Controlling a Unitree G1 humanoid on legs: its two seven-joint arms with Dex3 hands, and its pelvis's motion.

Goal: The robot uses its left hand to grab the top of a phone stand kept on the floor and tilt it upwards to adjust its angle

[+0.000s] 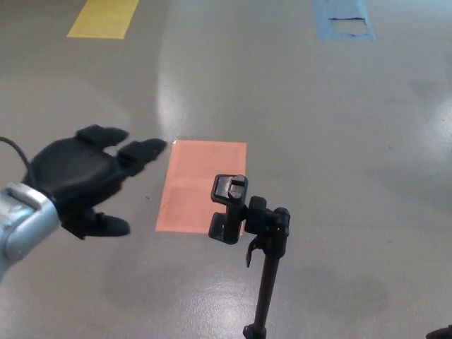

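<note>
A black phone stand point(265, 268) rises on a thin pole from the floor at the lower centre of the head view. Its clamp head point(228, 209) sits at the top, empty and facing left. My left hand point(79, 178) hovers to the left of the clamp, well apart from it. The fingers are spread and point toward the right, with the thumb hanging below. Nothing is held in it. The right hand does not show.
An orange rectangle point(201, 183) is marked on the grey floor behind the clamp. A yellow patch point(104, 18) lies at the far left and a blue one point(342, 20) at the far right. A dark object point(441, 332) peeks in at the bottom right corner.
</note>
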